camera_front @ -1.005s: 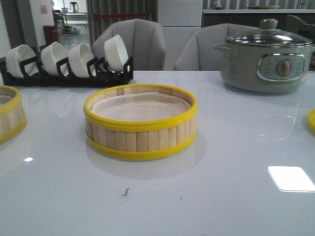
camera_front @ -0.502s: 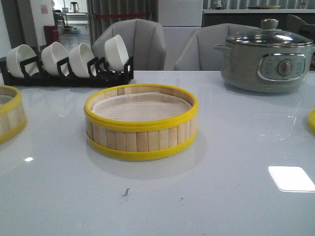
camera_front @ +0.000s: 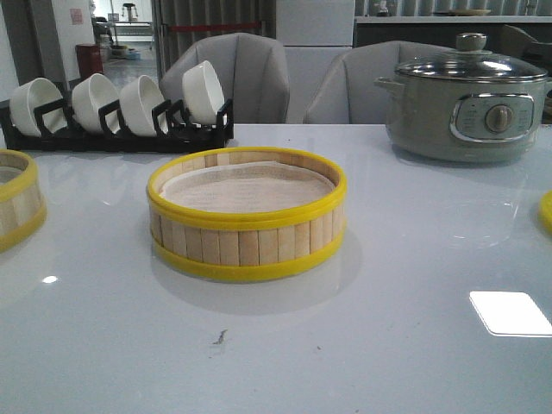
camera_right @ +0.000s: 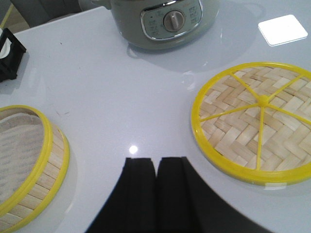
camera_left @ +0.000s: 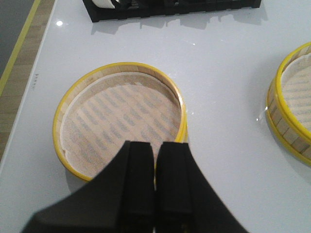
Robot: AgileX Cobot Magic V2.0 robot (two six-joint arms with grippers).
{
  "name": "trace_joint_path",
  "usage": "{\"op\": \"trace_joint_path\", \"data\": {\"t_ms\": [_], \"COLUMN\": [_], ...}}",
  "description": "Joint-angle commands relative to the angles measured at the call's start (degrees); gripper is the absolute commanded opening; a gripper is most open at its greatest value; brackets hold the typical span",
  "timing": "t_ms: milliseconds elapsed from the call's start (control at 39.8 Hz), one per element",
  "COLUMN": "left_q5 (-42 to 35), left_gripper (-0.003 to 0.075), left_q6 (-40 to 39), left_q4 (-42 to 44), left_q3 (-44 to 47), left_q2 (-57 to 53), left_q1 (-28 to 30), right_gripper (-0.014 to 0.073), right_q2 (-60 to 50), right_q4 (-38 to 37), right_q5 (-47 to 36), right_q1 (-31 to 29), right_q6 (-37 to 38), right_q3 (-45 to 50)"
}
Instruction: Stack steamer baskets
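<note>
At the far left edge of the white table (camera_front: pixel 414 250) sat one steamer basket (camera_front: pixel 17 200), only partly in the front view; the left wrist view showed it whole, a pale liner covering its floor, with the left gripper (camera_left: pixel 155 160) poised over its near rim, jaws pressed together and holding nothing. Behind it, along the far edge, a black rack (camera_front: pixel 121 134) held four white bowls (camera_front: pixel 203 90) on their sides. In the middle of the table stood a second basket (camera_front: pixel 247 216) — upright slats between yellow rims, also lined — well apart from the first. Further right and far back was the grey-green electric pot (camera_front: pixel 466 108) with its glass lid on. At the right edge lay the woven bamboo lid (camera_right: pixel 255 121), flat on the table, yellow spokes meeting at a hub. The right gripper (camera_right: pixel 156 167) hung over bare table between the middle basket and the lid — jaws pressed together, empty.
</note>
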Motion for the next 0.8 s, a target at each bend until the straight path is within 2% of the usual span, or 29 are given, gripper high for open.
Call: {"op": "trace_joint_path", "data": {"t_ms": [0,176,427,528,678,779], "left_q5": [-3.72,-3.72,-3.72,-3.31,-2.47,-2.47], "left_gripper": [0.0085,0.0085,0.0085,0.0085,0.0085,0.0085], "left_q6": [0.15,0.15,0.15,0.15,0.15,0.15], "left_q4": [0.17,0.17,0.17,0.17,-0.12,-2.07], "left_q3": [-2.14,-2.14,-2.14,-2.14,-2.14,-2.14], "left_q2": [-0.67,-0.67,-0.67,-0.67,-0.67,-0.67], "left_q1": [-0.38,-0.38,-0.38,-0.38,-0.38,-0.38], "right_gripper": [0.0025,0.0025,0.0035,0.0127,0.0370,0.0399], "right_q2": [0.78,0.89,1.80,2.01,2.01,2.01], "right_q4": [0.12,0.12,-1.24,-4.72,-6.81,-6.92], "right_q5": [-3.88,-5.07,0.35,0.40,0.46,0.26], "right_q1": [0.14,0.14,0.14,0.14,0.14,0.14], "right_q6": [-0.06,-0.06,-2.61,-4.98,-4.98,-4.98], "right_q3": [-2.68,-2.68,-2.68,-2.68,-2.68,-2.68]}}
